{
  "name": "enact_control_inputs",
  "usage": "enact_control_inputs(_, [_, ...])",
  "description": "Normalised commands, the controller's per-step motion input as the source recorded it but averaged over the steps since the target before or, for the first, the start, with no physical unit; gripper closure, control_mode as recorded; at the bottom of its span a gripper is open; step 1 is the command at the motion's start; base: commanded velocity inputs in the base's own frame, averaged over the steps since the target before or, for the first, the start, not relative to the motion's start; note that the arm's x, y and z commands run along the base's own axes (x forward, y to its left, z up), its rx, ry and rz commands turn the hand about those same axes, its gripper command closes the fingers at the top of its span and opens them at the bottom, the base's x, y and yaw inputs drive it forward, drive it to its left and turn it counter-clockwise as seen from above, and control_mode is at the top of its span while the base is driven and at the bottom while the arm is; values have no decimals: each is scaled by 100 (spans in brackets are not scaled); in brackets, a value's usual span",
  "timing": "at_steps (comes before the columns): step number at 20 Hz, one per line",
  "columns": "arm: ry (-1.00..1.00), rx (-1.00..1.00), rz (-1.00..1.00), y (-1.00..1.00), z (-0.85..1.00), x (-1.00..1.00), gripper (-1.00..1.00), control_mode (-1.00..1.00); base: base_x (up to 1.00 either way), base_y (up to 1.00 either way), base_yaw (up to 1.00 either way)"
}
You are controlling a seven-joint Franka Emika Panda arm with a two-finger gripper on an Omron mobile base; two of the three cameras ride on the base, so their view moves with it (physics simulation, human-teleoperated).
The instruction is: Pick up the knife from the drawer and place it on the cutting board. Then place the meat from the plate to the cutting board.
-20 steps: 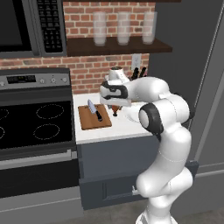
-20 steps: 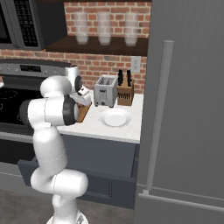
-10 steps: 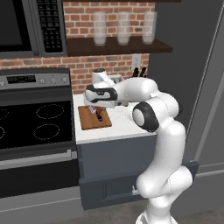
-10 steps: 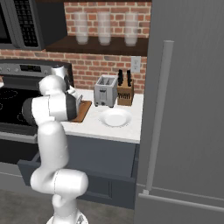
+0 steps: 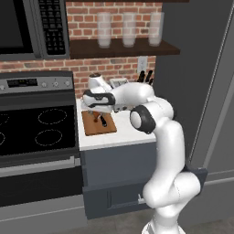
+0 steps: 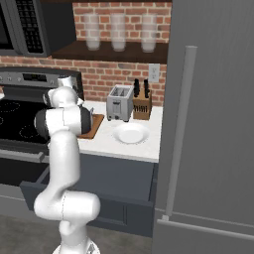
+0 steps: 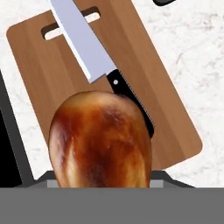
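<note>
Meat (image 7: 101, 139) sits clamped in my gripper (image 5: 97, 109), jaws part-closed around it, hanging above the cutting board (image 7: 52, 74). Knife (image 7: 94, 61) already lies on the board — blade toward the slotted end, black handle under the load. Plate (image 6: 130, 133) stands bare on the countertop (image 6: 144, 144). Recommended procedure: lower onto open wood beside the handle — not onto it — then release only once the meat rests flat.
</note>
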Motion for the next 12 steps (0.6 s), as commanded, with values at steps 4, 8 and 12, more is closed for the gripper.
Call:
enact_control_inputs(4, [0, 0, 0, 6, -42, 32, 100, -100, 0, 0, 0])
enact_control_inputs(8, [0, 0, 0, 8, -45, 30, 100, -100, 0, 0, 0])
enact_control_inputs(12, [0, 0, 0, 11, -39, 30, 100, -100, 0, 0, 0])
